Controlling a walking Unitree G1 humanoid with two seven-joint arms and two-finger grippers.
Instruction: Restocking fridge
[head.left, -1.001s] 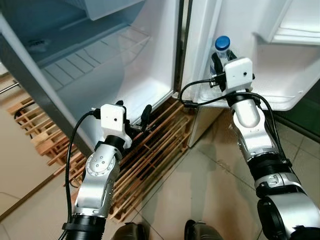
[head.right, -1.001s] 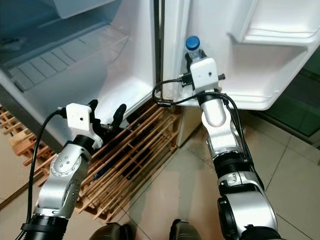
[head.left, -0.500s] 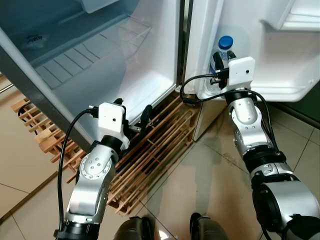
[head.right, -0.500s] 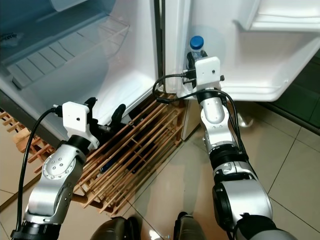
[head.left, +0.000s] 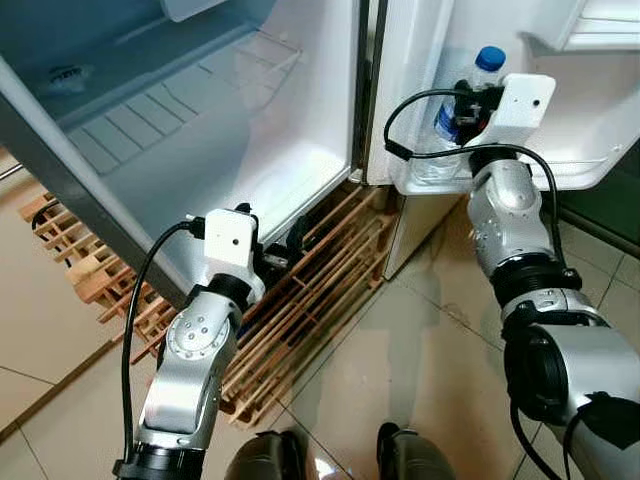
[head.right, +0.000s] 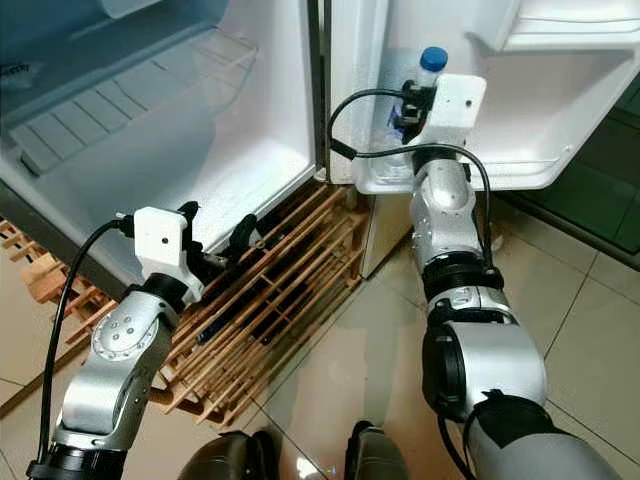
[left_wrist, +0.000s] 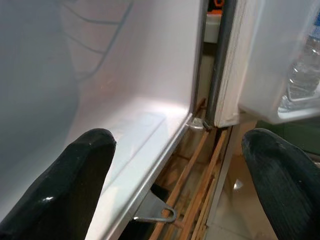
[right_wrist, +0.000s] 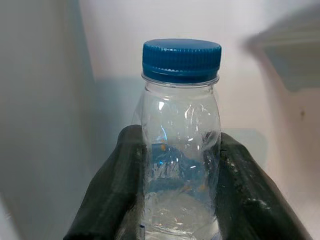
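Observation:
A clear water bottle with a blue cap leans tilted in the fridge door's lowest shelf. Its lower part shows through the shelf's translucent front wall. My right gripper is shut on the bottle, one black finger on each side of its body. My left gripper hangs open and holds nothing, low by the bottom front edge of the fridge compartment. The bottle also shows in the left wrist view, past the left gripper.
The fridge stands open, with ribbed white shelves inside and a second door shelf higher up. A wooden slatted rack lies on the tiled floor under the fridge. My feet are at the bottom edge. Tiled floor lies before the door.
The right gripper has carried the bottle right and deeper along the door shelf, and the bottle now leans. The camera has shifted a little. The left arm has hardly moved.

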